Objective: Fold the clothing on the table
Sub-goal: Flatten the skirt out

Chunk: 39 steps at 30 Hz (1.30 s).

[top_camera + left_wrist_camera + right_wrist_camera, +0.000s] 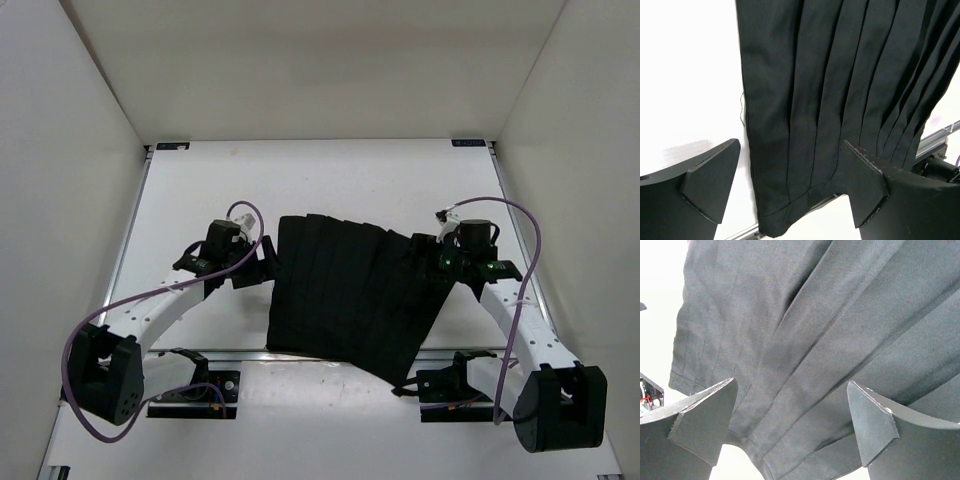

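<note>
1. At the near edge a metal rail [230, 352] runs across the white surface [330, 180]. The near hem of the clothing [345, 295] lies over this rail, and its near right corner reaches past it.
2. The clothing is one black pleated piece lying flat in the middle of the surface, between the two claws. Its pleats run near to far and fan out wider toward the near right.
3. The left claw [255, 268] sits at the clothing's left edge, about halfway up. Its jaws are spread wide and hold nothing. In its wrist view [790, 150] the fabric's edge lies below the gap, with white surface to one side.
4. The right claw [440, 262] sits at the clothing's far right corner, also wide open and empty. Its wrist view [791, 385] shows pleats filling the gap. Whether the fingers touch the cloth cannot be told.
5. Beyond the clothing, white surface runs to the far edge, where a dark corner mark [172, 146] sits at the left.
</note>
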Tool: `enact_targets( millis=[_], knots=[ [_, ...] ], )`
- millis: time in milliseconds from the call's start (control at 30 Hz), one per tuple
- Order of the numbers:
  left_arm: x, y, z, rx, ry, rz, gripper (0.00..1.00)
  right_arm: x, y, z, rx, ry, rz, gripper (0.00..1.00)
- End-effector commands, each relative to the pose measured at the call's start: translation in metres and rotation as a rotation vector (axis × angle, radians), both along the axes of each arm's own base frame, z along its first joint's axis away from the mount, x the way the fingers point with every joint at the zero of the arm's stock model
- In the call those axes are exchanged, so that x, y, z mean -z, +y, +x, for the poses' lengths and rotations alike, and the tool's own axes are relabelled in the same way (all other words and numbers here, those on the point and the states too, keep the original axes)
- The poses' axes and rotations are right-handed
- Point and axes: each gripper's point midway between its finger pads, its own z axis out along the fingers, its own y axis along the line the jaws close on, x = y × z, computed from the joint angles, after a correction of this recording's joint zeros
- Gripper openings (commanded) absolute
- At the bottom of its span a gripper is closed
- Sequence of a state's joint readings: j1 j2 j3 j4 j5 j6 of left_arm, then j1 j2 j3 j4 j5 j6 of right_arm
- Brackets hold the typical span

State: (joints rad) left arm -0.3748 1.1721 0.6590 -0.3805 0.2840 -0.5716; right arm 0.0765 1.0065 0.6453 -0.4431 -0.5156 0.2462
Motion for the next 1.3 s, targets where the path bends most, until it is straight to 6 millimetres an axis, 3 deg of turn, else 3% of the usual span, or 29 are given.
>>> enact_targets(
  millis=[0,33,100,133,200,233,300,367,433,467,500,600,633,700,833,900,933,967,1000,1033,1100,1133,1167,1200,1233,1267],
  knots=[
    [-0.002,0.001,-0.001,0.006,-0.021,-0.007,0.92,0.001,0.000,-0.003,0.022,0.038,-0.024,0.88],
    [-0.002,-0.001,0.000,0.004,-0.022,-0.009,0.90,0.008,-0.002,-0.003,0.041,0.064,-0.034,0.87],
    [-0.001,-0.007,0.003,0.018,-0.037,-0.020,0.86,0.016,-0.002,-0.002,0.040,0.069,-0.041,0.66],
    [0.000,-0.011,0.001,0.028,-0.025,-0.025,0.79,0.026,-0.002,-0.002,0.051,0.103,-0.049,0.60],
    [-0.001,-0.016,0.006,0.042,-0.032,-0.002,0.70,0.042,-0.001,-0.001,0.043,0.159,-0.073,0.36],
    [0.003,-0.017,0.008,0.045,-0.024,0.011,0.66,0.044,0.000,0.003,0.040,0.159,-0.084,0.31],
    [-0.001,-0.027,0.016,0.069,-0.047,0.004,0.46,0.054,0.004,0.005,0.020,0.197,-0.113,0.12],
    [0.006,-0.035,0.022,0.087,-0.047,0.025,0.21,0.057,0.008,0.016,0.011,0.212,-0.145,0.00],
    [0.006,-0.047,0.034,0.113,-0.052,0.042,0.03,0.063,0.010,0.022,0.003,0.226,-0.171,0.00],
    [0.019,-0.050,0.033,0.126,-0.020,0.065,0.00,0.066,0.010,0.027,0.002,0.237,-0.183,0.00],
    [0.019,-0.054,0.038,0.131,-0.023,0.069,0.00,0.071,0.011,0.029,-0.005,0.255,-0.191,0.00],
    [0.055,-0.065,0.037,0.169,0.080,0.102,0.00,0.082,0.014,0.038,-0.030,0.299,-0.230,0.00],
    [0.058,-0.068,0.037,0.174,0.099,0.093,0.00,0.084,0.013,0.036,-0.034,0.317,-0.241,0.00],
    [0.071,-0.065,0.045,0.160,0.134,0.118,0.00,0.088,0.015,0.053,-0.053,0.318,-0.276,0.00],
    [0.078,-0.062,0.066,0.145,0.151,0.184,0.00,0.096,0.022,0.079,-0.082,0.340,-0.289,0.00],
    [0.084,-0.056,0.081,0.128,0.167,0.211,0.00,0.093,0.031,0.109,-0.101,0.319,-0.271,0.00],
    [0.079,-0.052,0.092,0.113,0.161,0.216,0.00,0.101,0.034,0.110,-0.116,0.344,-0.275,0.00],
    [0.079,-0.053,0.104,0.108,0.160,0.224,0.00,0.098,0.033,0.123,-0.113,0.330,-0.279,0.01],
    [0.085,-0.047,0.111,0.089,0.174,0.237,0.00,0.093,0.037,0.146,-0.116,0.293,-0.274,0.00],
    [0.078,-0.044,0.126,0.069,0.160,0.242,0.00,0.091,0.039,0.163,-0.119,0.274,-0.282,0.00],
    [0.074,-0.036,0.150,0.033,0.151,0.249,0.00,0.087,0.042,0.189,-0.116,0.266,-0.288,0.00],
    [0.078,-0.026,0.159,0.003,0.159,0.265,0.00,0.084,0.045,0.215,-0.120,0.231,-0.289,0.00],
    [0.073,-0.024,0.169,-0.017,0.145,0.265,0.00,0.084,0.039,0.222,-0.113,0.248,-0.297,0.00],
    [0.069,-0.014,0.183,-0.053,0.137,0.262,0.00,0.078,0.038,0.245,-0.101,0.235,-0.300,0.00],
    [0.079,-0.004,0.187,-0.071,0.160,0.270,0.00,0.075,0.036,0.271,-0.084,0.194,-0.297,0.00],
    [0.072,-0.003,0.196,-0.076,0.145,0.256,0.00,0.076,0.034,0.279,-0.070,0.192,-0.274,0.00]
  ],
)
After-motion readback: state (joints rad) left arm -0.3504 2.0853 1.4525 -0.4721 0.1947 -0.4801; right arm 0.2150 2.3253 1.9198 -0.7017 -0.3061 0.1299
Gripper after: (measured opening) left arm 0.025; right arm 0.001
